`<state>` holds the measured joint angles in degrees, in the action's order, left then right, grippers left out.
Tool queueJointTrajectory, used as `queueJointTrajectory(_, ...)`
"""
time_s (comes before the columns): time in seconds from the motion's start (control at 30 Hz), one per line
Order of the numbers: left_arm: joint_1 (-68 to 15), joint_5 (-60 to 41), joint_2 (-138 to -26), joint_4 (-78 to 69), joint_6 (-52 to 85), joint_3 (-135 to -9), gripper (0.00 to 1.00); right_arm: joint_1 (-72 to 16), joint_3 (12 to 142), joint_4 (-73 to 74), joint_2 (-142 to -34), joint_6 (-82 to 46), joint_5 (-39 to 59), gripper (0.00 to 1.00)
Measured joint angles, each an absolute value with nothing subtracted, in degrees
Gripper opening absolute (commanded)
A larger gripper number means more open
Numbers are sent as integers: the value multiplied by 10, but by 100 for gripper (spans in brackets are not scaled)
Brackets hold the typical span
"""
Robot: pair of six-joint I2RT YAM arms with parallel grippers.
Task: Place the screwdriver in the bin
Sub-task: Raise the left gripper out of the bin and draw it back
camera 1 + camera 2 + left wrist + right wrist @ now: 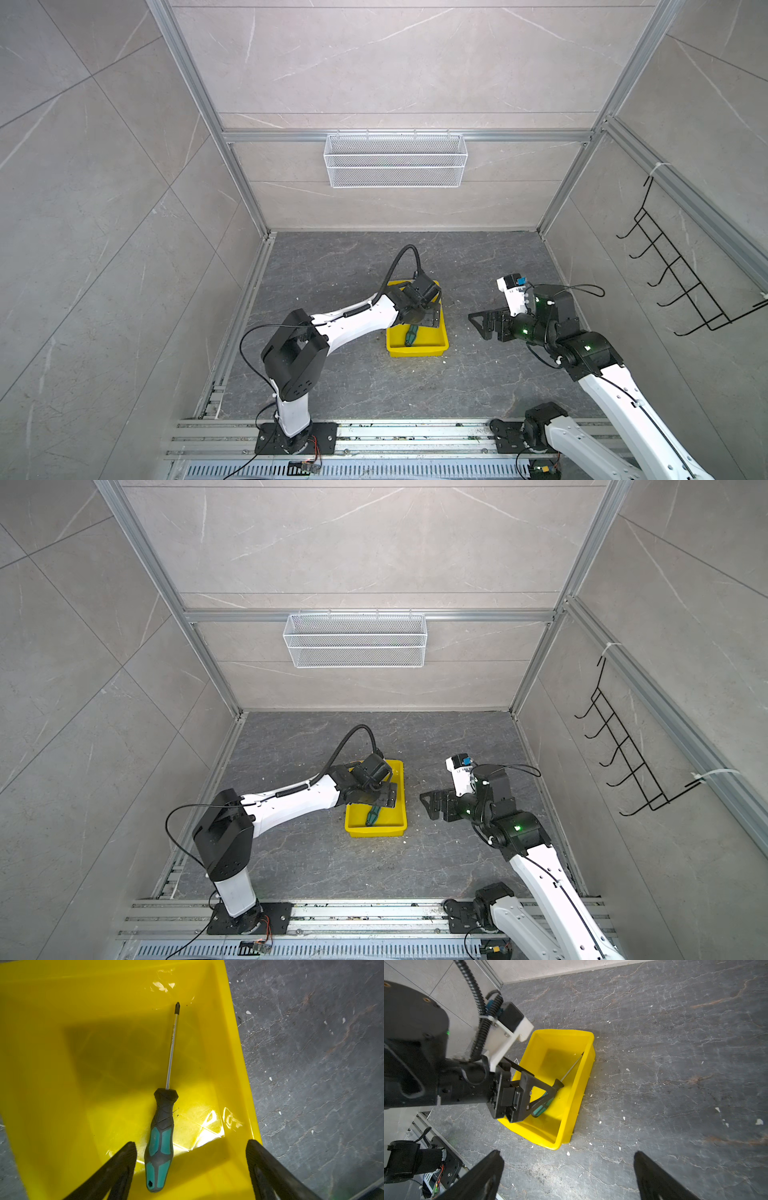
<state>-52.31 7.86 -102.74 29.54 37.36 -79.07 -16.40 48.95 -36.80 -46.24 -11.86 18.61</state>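
Left gripper (190, 1144) hangs over the bin (228, 1047), jaws spread wide and gripping nothing; the screwdriver (161, 1140) lies flat inside it.

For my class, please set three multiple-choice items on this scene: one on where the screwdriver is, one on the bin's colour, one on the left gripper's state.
1. Where is the screwdriver? A in the bin; B beside it; C under it.
2. What colour is the bin? A blue; B yellow; C white.
3. How is the left gripper? A shut on the screwdriver; B shut on nothing; C open.

Answers:
1 A: it lies flat on the bin's floor.
2 B: its walls and rim are bright yellow.
3 C: its fingers stand wide apart, on either side of the handle without touching it.
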Motion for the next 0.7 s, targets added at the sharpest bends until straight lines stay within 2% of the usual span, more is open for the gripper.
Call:
queueJointTrajectory(0.13,-507,86,-997,305,360,-790,99,-164,490,-368,-460,-119,186,100)
queueJointTrajectory(0.43,-425,90,-895,317,325,-749,100,-159,507,-390,-453,-121,165,100)
queueJointTrajectory(0.7,-280,74,-774,338,287,-668,100,-145,529,-409,-426,-125,96,100)
